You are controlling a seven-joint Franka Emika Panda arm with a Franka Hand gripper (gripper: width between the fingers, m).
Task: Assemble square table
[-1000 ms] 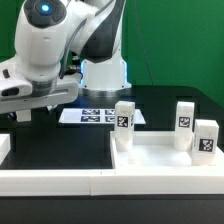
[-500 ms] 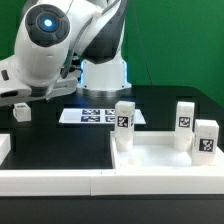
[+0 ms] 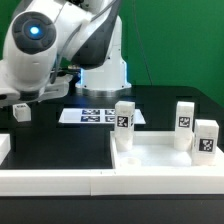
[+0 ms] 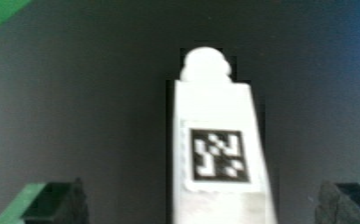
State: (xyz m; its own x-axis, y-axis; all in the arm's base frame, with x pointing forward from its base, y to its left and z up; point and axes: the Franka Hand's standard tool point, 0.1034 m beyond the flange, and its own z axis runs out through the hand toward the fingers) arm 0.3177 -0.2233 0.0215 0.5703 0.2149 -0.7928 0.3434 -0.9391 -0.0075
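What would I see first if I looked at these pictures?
First the big white robot arm with a glowing blue light, high on the exterior view's left. Below it a small white leg stands on the black table. Three more tagged legs stand on the exterior view's right.

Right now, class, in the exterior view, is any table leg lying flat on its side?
No: the three legs plainly visible there all stand upright.

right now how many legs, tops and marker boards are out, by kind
legs: 4
top: 1
marker board: 1
total: 6
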